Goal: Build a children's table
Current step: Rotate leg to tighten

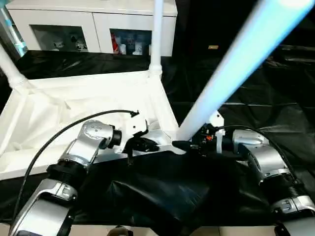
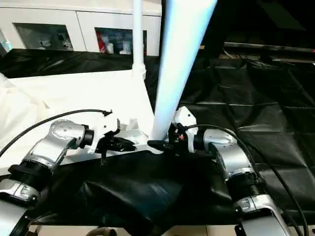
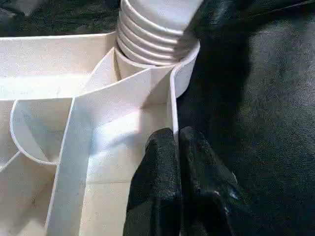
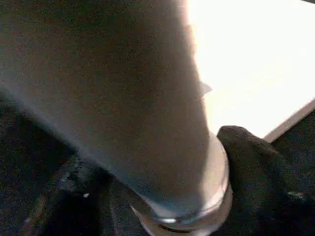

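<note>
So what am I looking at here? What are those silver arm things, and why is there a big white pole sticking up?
Those silver arms belong to a robot building a children's table. Two pictures come from cameras in its head, looking down over its arms. The other two come from small cameras on its wrists, so they look very close up.

The tabletop lies upside down on black sheeting. The big white pole is a table leg, standing in the corner socket nearest the robot. Two more legs already stand in other corners.

The left gripper pinches the tabletop's thin rim, fingers shut on it. The right gripper has its black fingers around the bottom of the big leg. Behind everything stands a white cabinet.
</note>
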